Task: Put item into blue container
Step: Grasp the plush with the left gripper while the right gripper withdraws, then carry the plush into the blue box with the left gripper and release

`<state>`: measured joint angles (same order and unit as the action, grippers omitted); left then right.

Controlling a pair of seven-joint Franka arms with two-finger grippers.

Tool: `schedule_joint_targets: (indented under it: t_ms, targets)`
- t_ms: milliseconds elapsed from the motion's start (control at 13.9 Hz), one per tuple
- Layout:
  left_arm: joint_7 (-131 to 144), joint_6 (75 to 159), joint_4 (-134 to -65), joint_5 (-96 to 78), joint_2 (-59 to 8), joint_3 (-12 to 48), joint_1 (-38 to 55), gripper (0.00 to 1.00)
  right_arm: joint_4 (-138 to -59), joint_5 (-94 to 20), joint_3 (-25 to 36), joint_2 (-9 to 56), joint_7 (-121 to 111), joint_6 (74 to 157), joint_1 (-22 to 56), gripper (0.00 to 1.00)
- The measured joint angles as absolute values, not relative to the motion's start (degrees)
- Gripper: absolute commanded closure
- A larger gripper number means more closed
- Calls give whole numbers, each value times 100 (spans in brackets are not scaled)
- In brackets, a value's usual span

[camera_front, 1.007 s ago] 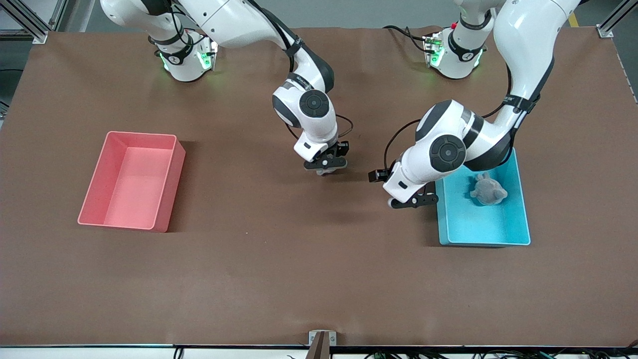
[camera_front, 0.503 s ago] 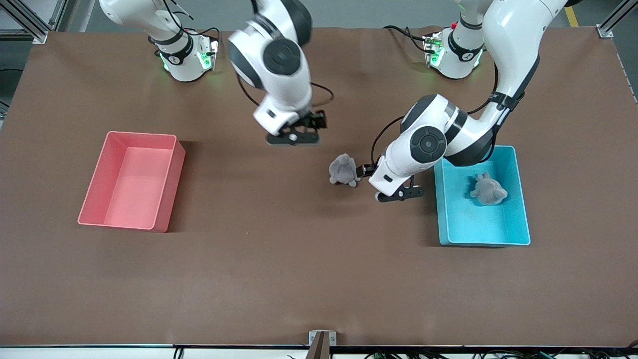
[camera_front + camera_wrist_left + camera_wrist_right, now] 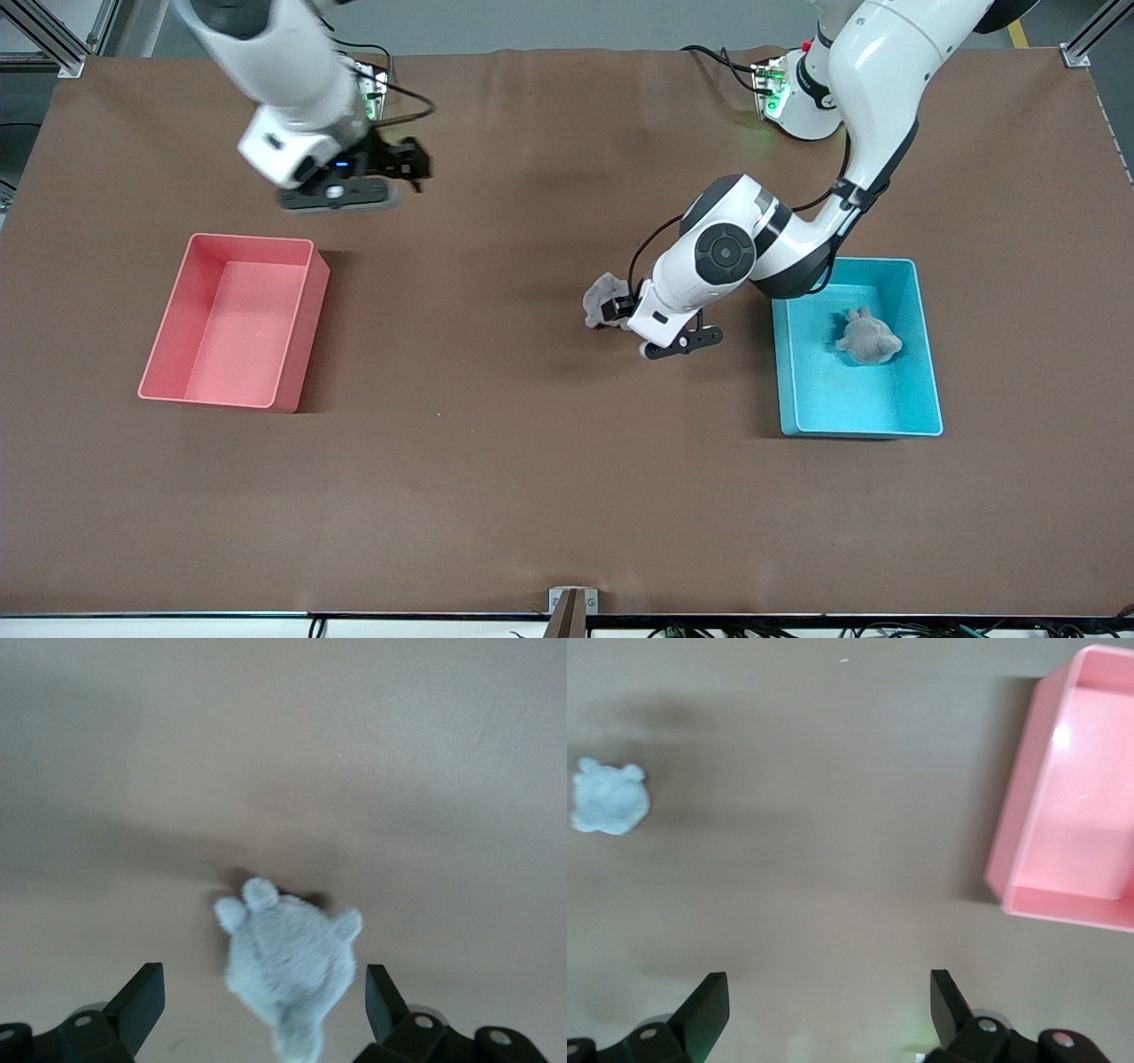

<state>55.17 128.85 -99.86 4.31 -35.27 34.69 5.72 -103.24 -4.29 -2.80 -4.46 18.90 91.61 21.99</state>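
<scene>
Lighting: even, bright, overhead. Shadows: soft, beside the pink bin (image 3: 232, 321) and under both arms on the surface (image 3: 496, 496). Blur: right arm's end effector (image 3: 337, 197) motion-smeared; gray plush toy (image 3: 288, 964) soft in left wrist view.

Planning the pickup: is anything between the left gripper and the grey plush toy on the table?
Nothing visible. The left gripper hangs, jaws open, over the grey plush toy, with only bare table around it.

No readable text, labels, brands or numbers anywhere: nothing legible on the arms, the bins or the table (image 3: 549, 496).
</scene>
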Motion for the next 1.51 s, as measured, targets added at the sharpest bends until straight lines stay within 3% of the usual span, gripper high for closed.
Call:
schedule_joint_targets:
  t_ms: [359,575,863,1007,1150,1510]
  targets:
    - [6861,13085,-9991,890,-3966,3443,876,0,-10410,-426,-238,-505,-258,9157,279,0]
    - [7227,13087,-10002,922,-4013,3443,1019,7,-10395,-404,-241,-506,-537,9305,-184,0]
    - [7242,13087,-10086,923,-4089,3434,1039,43,-10110,-236,-284,-506,-535,9383,-200,0]
    - [7242,13090,-10103,929,-4137,3433,1041,75,-9826,-203,-294,-506,-535,9383,-200,0]
    - [7242,13093,-10097,1011,-4142,3440,1043,99,-9498,-193,-294,-475,-528,9388,-202,0]
    - [7242,13092,-10046,1033,-4130,3441,1022,100,-8377,-183,-294,66,-521,9401,-224,0]
